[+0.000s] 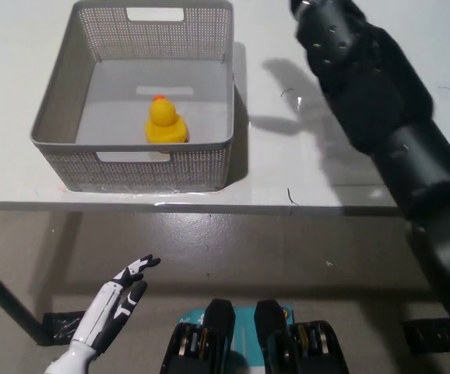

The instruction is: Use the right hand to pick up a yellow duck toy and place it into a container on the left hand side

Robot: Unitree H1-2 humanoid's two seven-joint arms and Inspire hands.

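Observation:
The yellow duck toy [165, 123] stands upright inside the grey mesh basket [61, 132], near its front wall, with nothing touching it. My black right arm [365, 86] stretches over the white table to the right of the basket and runs out of the picture's top edge, so its hand is hidden. Its shadow falls on the table beside the basket. My white left hand [110, 309] rests low at the lower left, below the table's edge, fingers stretched apart and holding nothing.
The white table [287, 179] has its front edge running across the middle of the picture. The grey floor lies below it, and a dark table leg [3, 300] slants at the far left.

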